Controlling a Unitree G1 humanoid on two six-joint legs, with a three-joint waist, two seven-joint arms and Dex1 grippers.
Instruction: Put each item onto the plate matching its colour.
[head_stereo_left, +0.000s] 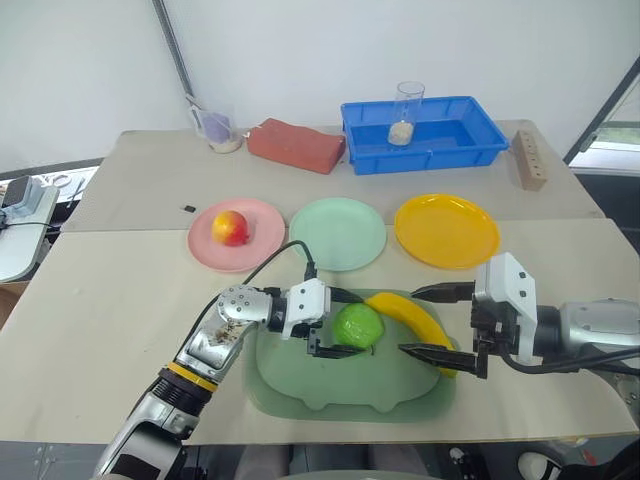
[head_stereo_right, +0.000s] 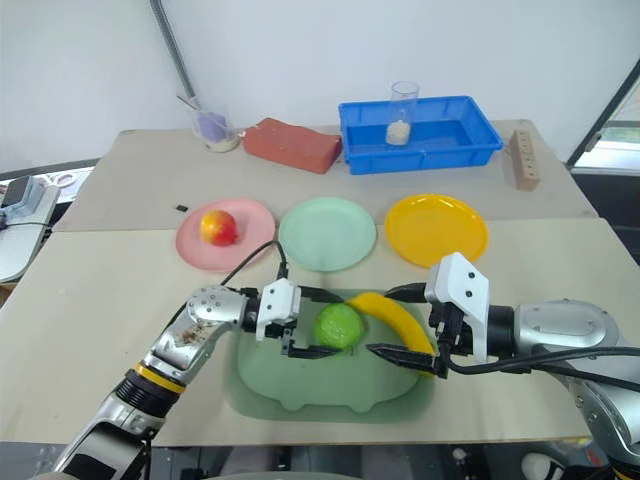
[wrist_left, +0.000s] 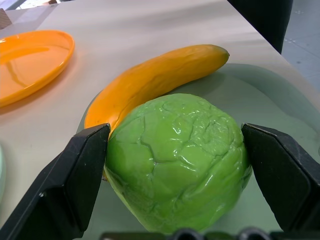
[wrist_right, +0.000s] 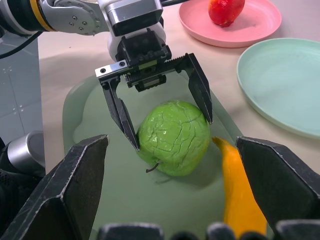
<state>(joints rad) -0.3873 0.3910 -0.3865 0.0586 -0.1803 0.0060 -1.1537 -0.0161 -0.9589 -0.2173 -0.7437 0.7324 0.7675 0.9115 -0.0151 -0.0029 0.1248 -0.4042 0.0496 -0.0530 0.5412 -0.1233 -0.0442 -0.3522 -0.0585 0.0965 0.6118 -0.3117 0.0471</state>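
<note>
Three toy fruits and three round plates are on the table (head_stereo_left: 110, 300). The pink plate (head_stereo_left: 262, 222), mint green plate (head_stereo_left: 338, 234) and yellow plate (head_stereo_left: 446, 230) stand in a row across the table's middle, side by side with narrow gaps. The red-orange apple (head_stereo_left: 230, 228) sits on the pink plate; the other two plates are bare. The green apple (head_stereo_left: 357, 326) and the one yellow banana (head_stereo_left: 412, 322) lie in the dull-green tray (head_stereo_left: 300, 385) at the table's near edge. The banana's long axis runs diagonally, from the tray's far edge near the apple toward the tray's right edge, and its far end lies just beside the apple. The left gripper (head_stereo_left: 338, 323) has its two fingers spread wide to either side of the green apple, with a sliver of space on each side, not clamped. The right gripper (head_stereo_left: 430, 320) is spread wide too, holding nothing, with one finger above the banana's far side and one at its near side. Along the table's far edge stand a blue bin (head_stereo_left: 470, 135) holding a clear cup (head_stereo_left: 404, 112), a red brick (head_stereo_left: 296, 145) and a wooden block (head_stereo_left: 529, 160). Bare tabletop lies to the tray's left.
</note>
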